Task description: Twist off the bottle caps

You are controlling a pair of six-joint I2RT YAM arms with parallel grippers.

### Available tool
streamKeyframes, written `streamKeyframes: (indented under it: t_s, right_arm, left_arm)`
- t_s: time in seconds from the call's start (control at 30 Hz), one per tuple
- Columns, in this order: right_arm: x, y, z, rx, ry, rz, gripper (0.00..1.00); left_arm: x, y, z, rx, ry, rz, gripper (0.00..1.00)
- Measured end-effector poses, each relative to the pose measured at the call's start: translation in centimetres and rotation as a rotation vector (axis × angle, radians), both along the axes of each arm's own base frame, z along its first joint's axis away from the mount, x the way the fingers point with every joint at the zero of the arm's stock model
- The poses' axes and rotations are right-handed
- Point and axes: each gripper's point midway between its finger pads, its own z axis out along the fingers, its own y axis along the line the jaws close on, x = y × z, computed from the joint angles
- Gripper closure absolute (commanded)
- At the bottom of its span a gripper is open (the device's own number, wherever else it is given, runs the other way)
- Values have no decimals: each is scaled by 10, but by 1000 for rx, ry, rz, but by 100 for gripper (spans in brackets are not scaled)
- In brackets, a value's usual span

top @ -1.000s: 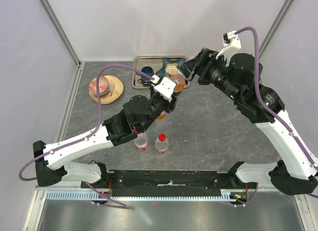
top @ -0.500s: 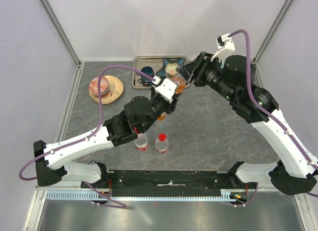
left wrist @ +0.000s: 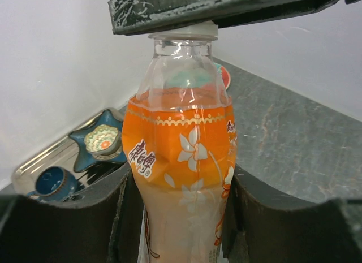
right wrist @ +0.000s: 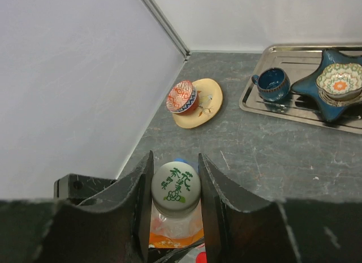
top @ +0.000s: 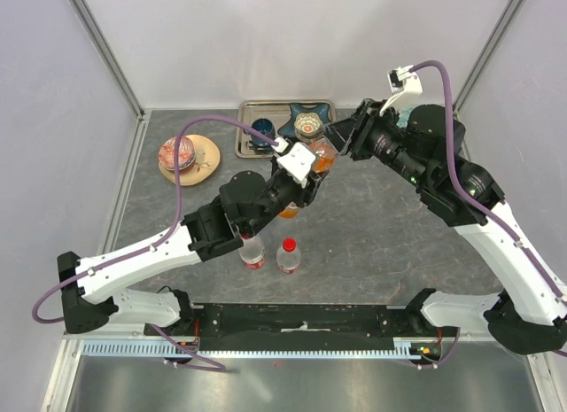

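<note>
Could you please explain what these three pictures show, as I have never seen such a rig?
Two white-and-black robot arms are bolted at the near edge of a grey table. One picture looks down from above; the other two come from a camera on each wrist. The left gripper is clamped on a plastic bottle of orange liquid. The right gripper pinches its round white screw cap. A clear plastic bottle with a red cap stands near the arms' bases, a second one beside it. Farther back lie a metal tray holding a dark blue cup, and a yellow plate.
</note>
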Motion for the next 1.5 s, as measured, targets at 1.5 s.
streamKeyframes:
  t_s: [1.5]
  right_arm:
    - [-164, 7, 119, 210, -610, 706, 100]
  left_arm:
    - [-143, 18, 62, -187, 340, -1349, 48]
